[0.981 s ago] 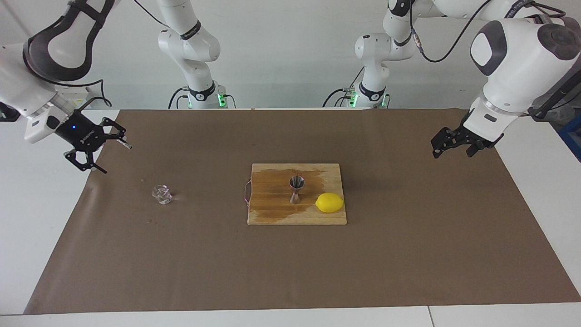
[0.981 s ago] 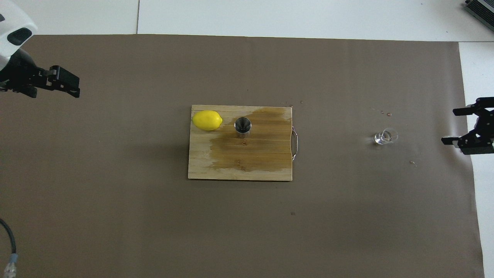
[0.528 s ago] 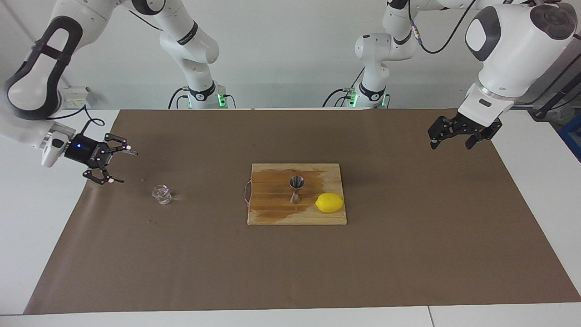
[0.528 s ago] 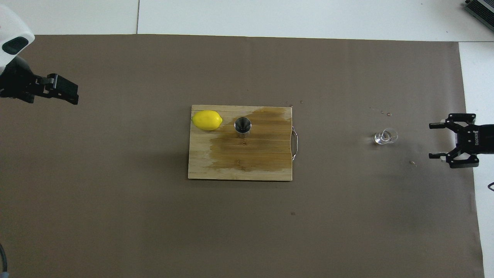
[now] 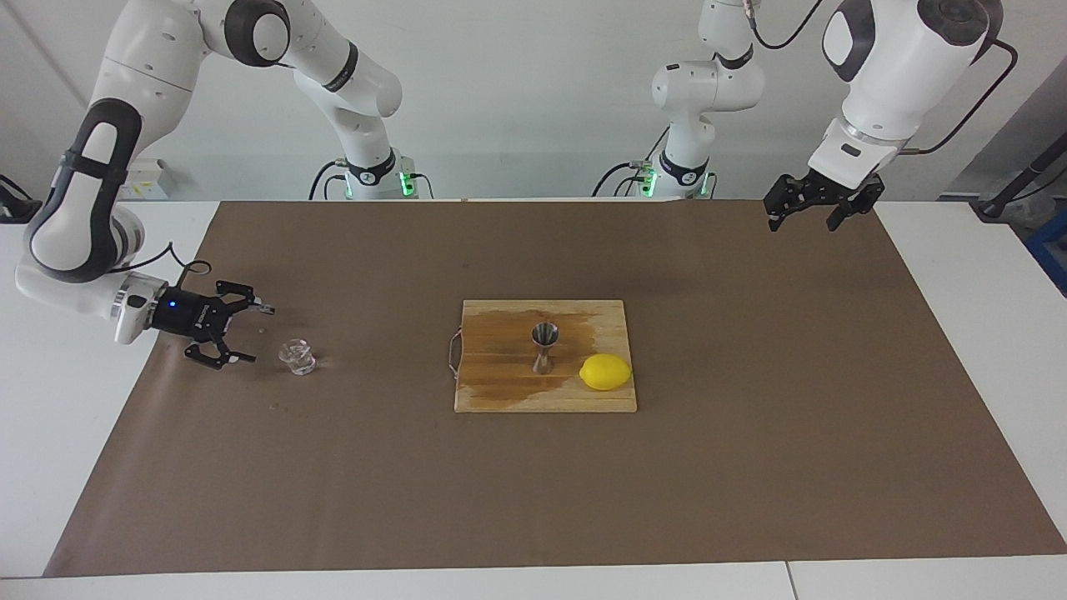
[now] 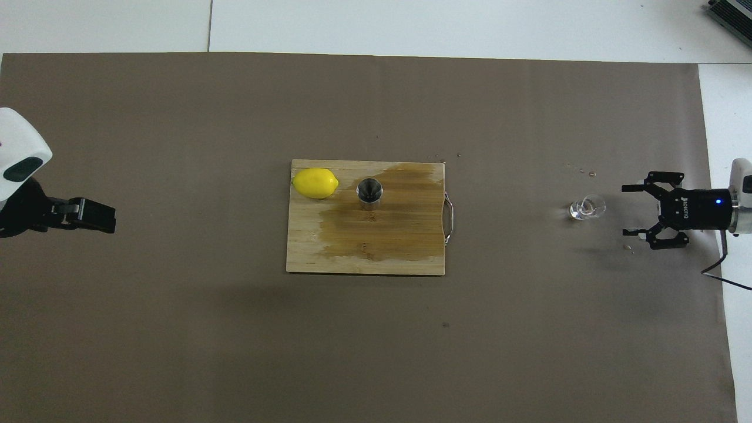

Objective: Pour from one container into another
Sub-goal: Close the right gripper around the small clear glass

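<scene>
Facing view, largest first: brown mat point(image 5: 750, 467) spread over most of the table, likely to catch spills. Wooden cutting board point(image 5: 500, 392) at its middle, darkened by a wet stain over much of its top, probably there as a pouring station. On the board, toward the left arm's end, a lemon point(image 5: 605, 372), lying just beside the metal jigger point(image 5: 544, 347) and not touching it. Jigger upright on its lower cone, mouth up, ready to receive. Glass cup point(image 5: 298, 357) upright on the mat, well apart from the board toward the right arm's end, a few droplets scattered around it.

Right gripper point(image 5: 247, 334) low over the mat just beside the cup, turned sideways with fingers spread wide and aimed at it, holding nothing; apparently lined up for a side grasp that keeps the cup level. Left gripper point(image 5: 803, 214) raised over the middle of the mat's edge on its own side, waiting, fingers apart, empty.
</scene>
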You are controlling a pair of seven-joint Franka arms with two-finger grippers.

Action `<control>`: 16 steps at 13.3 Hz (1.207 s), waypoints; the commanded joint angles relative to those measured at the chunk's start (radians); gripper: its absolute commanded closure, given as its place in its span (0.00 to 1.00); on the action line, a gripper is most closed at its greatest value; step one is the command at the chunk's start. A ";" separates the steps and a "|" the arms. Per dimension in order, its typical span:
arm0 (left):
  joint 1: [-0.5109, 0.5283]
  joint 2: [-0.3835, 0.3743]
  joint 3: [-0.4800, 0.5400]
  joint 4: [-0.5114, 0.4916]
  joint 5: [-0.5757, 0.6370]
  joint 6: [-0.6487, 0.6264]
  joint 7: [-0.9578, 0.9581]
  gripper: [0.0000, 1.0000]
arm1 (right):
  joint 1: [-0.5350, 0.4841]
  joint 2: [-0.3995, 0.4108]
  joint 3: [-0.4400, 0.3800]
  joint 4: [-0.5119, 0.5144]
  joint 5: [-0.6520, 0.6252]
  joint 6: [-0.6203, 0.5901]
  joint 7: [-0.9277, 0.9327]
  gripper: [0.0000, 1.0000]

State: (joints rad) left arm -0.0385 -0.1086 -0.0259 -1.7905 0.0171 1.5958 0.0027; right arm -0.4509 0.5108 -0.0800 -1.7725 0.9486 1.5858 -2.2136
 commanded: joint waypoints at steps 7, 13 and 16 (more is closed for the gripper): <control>0.003 -0.026 -0.009 -0.021 0.009 0.039 -0.027 0.00 | 0.035 0.112 0.013 0.056 0.067 -0.018 -0.090 0.00; 0.034 -0.026 0.000 -0.015 0.015 0.035 -0.039 0.00 | 0.040 0.114 0.013 0.051 0.062 0.005 -0.100 0.00; 0.032 -0.025 -0.002 -0.013 0.007 0.041 -0.041 0.00 | 0.058 0.117 0.013 0.051 0.062 0.023 -0.113 0.00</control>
State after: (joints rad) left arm -0.0072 -0.1190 -0.0229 -1.7963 0.0172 1.6188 -0.0248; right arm -0.4086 0.6100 -0.0642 -1.7345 0.9880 1.5941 -2.2957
